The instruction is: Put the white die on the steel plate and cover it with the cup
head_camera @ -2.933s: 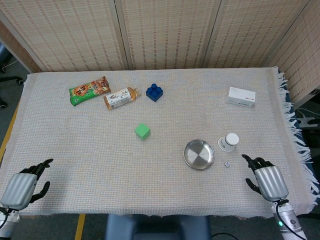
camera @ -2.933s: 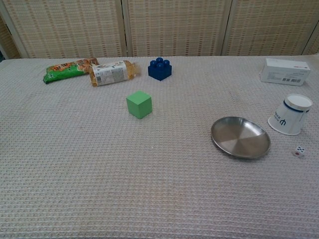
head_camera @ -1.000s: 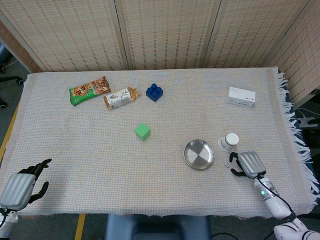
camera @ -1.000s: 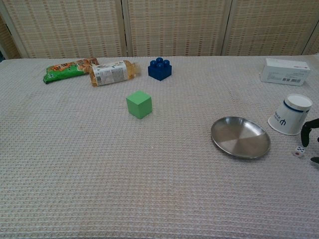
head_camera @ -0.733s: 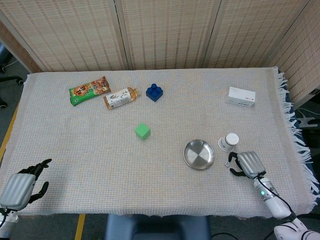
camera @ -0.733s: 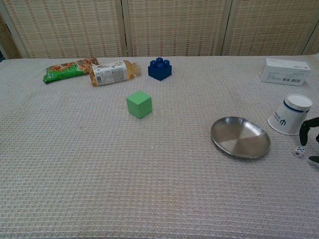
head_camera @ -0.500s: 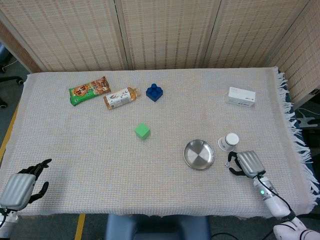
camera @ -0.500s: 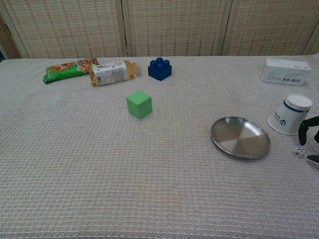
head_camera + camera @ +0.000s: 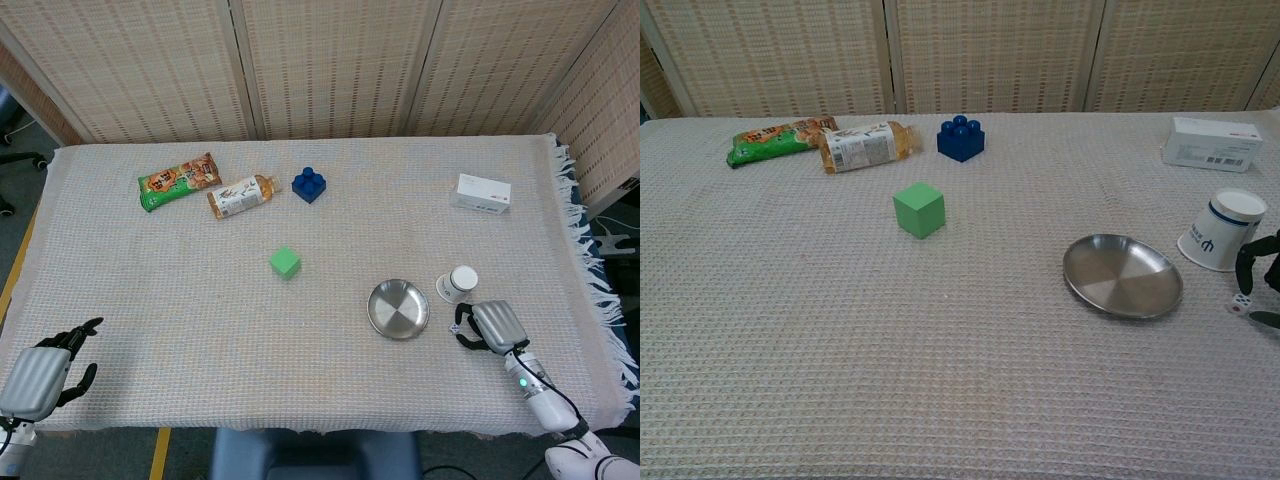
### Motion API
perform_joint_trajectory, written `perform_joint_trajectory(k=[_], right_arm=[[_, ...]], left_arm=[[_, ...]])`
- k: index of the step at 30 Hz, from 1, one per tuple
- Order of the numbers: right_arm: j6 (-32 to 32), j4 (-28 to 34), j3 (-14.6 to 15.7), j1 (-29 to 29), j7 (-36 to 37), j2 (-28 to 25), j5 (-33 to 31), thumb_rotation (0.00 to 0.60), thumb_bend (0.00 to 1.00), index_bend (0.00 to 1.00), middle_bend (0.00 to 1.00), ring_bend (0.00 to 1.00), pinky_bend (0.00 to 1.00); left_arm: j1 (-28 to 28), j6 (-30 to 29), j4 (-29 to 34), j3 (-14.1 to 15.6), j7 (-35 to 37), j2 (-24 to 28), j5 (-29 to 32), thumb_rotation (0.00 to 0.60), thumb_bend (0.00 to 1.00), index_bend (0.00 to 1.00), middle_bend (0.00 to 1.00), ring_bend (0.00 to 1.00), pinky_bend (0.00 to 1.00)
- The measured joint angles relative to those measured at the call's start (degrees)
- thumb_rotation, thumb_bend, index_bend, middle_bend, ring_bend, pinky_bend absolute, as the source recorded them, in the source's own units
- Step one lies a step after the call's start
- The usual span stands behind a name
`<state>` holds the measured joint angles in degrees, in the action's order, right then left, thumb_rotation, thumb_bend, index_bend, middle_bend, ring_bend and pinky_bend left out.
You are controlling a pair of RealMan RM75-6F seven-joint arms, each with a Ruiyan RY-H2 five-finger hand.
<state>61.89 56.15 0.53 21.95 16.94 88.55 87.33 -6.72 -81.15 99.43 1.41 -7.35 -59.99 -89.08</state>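
Note:
The small white die [image 9: 1238, 303] lies on the cloth just right of the steel plate [image 9: 398, 309] [image 9: 1123, 276]. A white paper cup [image 9: 458, 284] [image 9: 1223, 232] with a blue mark stands mouth down behind the die. My right hand [image 9: 492, 325] is low over the die, its dark fingers [image 9: 1246, 262] arched above it and the thumb in front; the die still rests on the cloth between them. In the head view the die is visible at the fingertips. My left hand [image 9: 38, 373] rests open at the front left corner, holding nothing.
A green cube [image 9: 285, 262] sits mid-table. At the back lie a blue brick [image 9: 308, 184], a small bottle [image 9: 240, 195] and a snack pack [image 9: 178, 180]; a white box [image 9: 484, 193] is at back right. The fringed cloth edge [image 9: 600, 290] runs close on the right.
My right hand came forward from the front edge to the die, then edged slightly left, its fingers now straddling the die. Die, cup, plate and left hand have not moved.

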Motion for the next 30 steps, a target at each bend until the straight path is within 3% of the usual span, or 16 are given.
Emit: perform_joint_trajectory(k=[21,30], right_arm=[[2.1,-0.4,0.8,-0.1,1.3,0.3,1.4,0.600,0.19,0.62,0.92,0.78,0.93],[2.9,-1.4,0.9,-0.2,1.7,0.8,1.6,0.600,0.19,0.50,0.92,0.78,0.93]], left_arm=[[0.0,-0.1,0.0,-0.1,0.0,0.1,0.0,0.600,0.44,0.15,0.28,0.34,0.47],[0.0,0.0,0.0,-0.1,0.1,0.1,0.0,0.600,0.44,0.15,0.28,0.34,0.47]])
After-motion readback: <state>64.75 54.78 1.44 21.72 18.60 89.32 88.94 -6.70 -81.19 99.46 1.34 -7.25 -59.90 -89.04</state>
